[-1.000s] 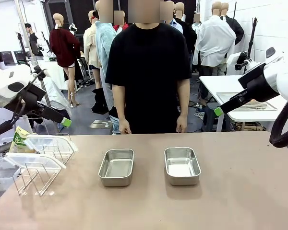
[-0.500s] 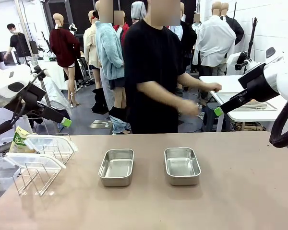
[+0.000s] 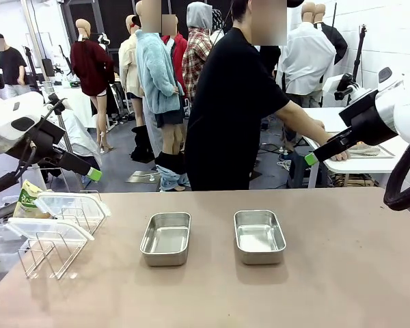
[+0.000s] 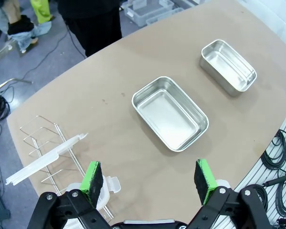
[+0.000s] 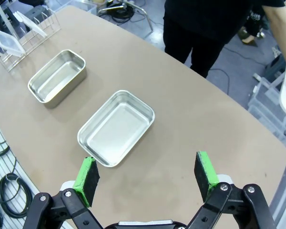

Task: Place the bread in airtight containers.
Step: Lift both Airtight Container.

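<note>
Overhead, left fingers (image 4: 92, 177) spread wide, empty, right fingers (image 5: 87, 174) spread wide, empty, two steel tins (image 3: 166, 238) below.

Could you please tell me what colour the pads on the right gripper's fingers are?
Bright green; the pads show best in the right wrist view.

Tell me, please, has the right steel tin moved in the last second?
No; the right steel tin keeps its place below the far edge of the table.
</note>
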Controlling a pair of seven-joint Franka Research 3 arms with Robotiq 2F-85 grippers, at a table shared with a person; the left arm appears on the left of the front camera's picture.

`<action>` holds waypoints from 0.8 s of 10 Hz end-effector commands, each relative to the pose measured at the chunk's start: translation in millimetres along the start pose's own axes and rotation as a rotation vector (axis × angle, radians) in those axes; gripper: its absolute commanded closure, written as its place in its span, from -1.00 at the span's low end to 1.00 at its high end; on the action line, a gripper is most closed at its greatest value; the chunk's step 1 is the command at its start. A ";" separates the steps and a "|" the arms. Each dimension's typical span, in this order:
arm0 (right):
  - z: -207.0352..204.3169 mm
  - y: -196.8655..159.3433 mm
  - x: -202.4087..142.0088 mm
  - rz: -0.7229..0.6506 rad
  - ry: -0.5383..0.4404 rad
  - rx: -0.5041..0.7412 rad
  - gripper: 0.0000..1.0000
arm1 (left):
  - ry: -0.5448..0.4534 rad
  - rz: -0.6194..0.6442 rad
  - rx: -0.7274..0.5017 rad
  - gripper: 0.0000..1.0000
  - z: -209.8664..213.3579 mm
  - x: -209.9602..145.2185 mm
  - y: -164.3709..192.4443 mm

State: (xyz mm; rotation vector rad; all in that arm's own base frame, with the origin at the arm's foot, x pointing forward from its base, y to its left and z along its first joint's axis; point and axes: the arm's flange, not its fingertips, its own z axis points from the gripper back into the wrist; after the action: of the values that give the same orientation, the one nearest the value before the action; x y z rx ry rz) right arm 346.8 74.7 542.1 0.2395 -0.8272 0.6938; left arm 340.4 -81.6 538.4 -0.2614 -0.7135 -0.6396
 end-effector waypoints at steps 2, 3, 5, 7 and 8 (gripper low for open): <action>-0.8 0.4 -0.1 -0.002 -0.001 0.007 -1.00 | 0.001 -0.009 0.000 -1.00 0.4 -0.8 2.2; -0.8 0.4 -0.1 -0.002 -0.001 0.007 -1.00 | 0.001 -0.009 0.000 -1.00 0.4 -0.8 2.2; -0.8 0.4 -0.1 -0.002 -0.001 0.007 -1.00 | 0.001 -0.009 0.000 -1.00 0.4 -0.8 2.2; -0.8 0.4 -0.1 -0.002 -0.001 0.007 -1.00 | 0.001 -0.009 0.000 -1.00 0.4 -0.8 2.2; -0.8 0.4 -0.1 -0.002 -0.001 0.007 -1.00 | 0.001 -0.009 0.000 -1.00 0.4 -0.8 2.2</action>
State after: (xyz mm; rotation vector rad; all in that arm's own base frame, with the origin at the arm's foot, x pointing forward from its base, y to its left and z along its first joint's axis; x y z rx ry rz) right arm 346.8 74.7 542.1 0.2394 -0.8272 0.6938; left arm 340.4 -81.7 538.4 -0.2613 -0.7135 -0.6397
